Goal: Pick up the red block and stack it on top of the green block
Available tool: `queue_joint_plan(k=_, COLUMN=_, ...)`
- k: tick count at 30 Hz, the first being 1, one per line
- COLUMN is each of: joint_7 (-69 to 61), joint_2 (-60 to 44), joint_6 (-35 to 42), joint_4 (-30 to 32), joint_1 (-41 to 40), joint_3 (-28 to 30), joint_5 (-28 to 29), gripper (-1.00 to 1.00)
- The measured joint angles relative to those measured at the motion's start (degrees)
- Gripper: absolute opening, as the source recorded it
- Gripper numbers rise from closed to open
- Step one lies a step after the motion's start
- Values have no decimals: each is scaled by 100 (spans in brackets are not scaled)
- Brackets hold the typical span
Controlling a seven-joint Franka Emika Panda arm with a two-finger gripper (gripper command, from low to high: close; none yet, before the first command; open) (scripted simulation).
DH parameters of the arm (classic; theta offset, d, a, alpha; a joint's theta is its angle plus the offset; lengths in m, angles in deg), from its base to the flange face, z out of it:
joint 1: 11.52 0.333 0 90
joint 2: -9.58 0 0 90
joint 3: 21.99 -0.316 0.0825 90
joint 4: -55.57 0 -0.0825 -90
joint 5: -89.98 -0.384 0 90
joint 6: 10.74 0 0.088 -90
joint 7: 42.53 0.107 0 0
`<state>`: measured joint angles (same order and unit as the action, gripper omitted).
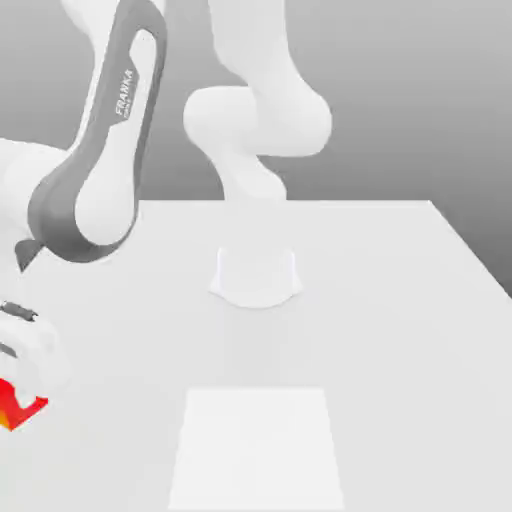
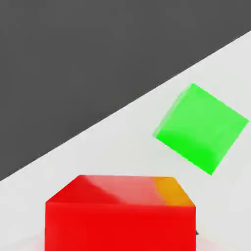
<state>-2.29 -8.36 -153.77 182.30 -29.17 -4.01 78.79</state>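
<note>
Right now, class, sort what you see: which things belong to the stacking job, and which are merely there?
Belonging to the job:
- the red block, close under the hand camera
- the green block, lying apart from the red one on the table
- the gripper, low at the exterior view's left

Merely there:
- the white table
- the pale rectangular patch on the table

The exterior view faces the arm's base (image 1: 256, 275) across the white table (image 1: 400, 330), from above. The hand view sits close over the red block (image 2: 120, 215), which both views share (image 1: 18, 405).
</note>
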Motion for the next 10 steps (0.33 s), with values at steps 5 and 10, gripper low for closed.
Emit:
queue_joint_plan(k=5, joint_7=113, joint_2=-872, joint_6=-430, joint_4=-422, joint_1=-207, joint_3=-76, joint_5=-333, gripper=100)
queue_joint_plan(k=10, joint_7=113, joint_2=-872, joint_6=-430, joint_4=-422, joint_1=-207, joint_3=-76, joint_5=-333, gripper=100)
